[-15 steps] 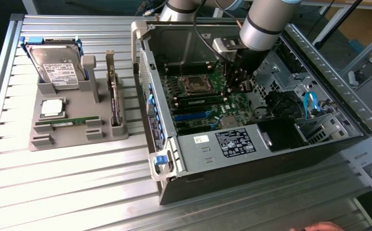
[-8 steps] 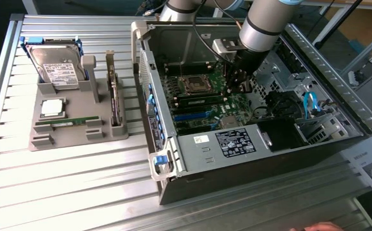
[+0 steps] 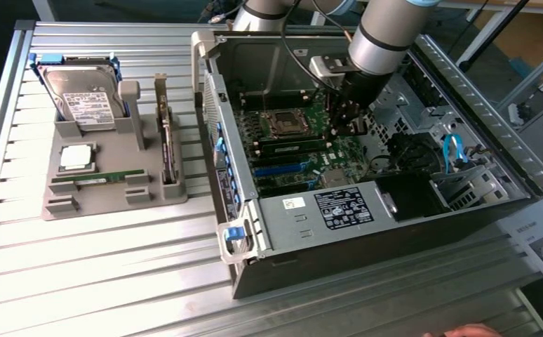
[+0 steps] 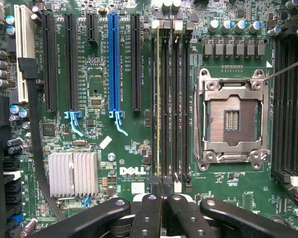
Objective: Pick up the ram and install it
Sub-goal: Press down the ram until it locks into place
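Wrist view has the gripper [image 4: 160, 210] closed over the memory slots [image 4: 171, 99], apparently pressing the ram [image 4: 161, 99] edge-on into one (beside the empty processor socket [image 4: 232, 120]) to seat it.

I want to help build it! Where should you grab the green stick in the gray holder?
Probably pinch the ram stick mid-length across its thin width, coming from above: it seems to sit on edge in the gray holder, long top edge free.
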### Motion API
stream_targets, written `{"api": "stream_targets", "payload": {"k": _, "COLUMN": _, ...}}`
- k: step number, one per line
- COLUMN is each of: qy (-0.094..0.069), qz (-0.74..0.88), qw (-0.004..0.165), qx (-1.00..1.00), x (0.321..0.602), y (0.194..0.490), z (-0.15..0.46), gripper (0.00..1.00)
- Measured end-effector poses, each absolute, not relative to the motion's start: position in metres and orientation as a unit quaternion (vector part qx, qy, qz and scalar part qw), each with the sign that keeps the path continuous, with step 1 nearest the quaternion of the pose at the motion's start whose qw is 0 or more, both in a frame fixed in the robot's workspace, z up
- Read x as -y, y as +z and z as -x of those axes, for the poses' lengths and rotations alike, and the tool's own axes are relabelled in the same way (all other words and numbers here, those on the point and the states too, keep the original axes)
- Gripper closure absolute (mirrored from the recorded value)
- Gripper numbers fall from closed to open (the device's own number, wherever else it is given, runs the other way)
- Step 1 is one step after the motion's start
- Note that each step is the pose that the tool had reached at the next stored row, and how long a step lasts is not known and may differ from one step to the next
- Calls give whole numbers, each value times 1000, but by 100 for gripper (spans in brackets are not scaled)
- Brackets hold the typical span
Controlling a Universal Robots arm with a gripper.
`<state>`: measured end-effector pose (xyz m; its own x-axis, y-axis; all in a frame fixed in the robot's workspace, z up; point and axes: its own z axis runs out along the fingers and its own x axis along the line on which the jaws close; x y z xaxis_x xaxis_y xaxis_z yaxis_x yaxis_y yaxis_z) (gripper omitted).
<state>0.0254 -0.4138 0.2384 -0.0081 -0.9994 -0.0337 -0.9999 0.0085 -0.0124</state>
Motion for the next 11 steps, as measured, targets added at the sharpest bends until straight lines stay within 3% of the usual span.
{"api": "stream_targets", "payload": {"k": 11, "qy": 7, "qz": 704, "qw": 16, "qx": -710, "x": 414, "y": 236, "z": -25, "gripper": 90}}
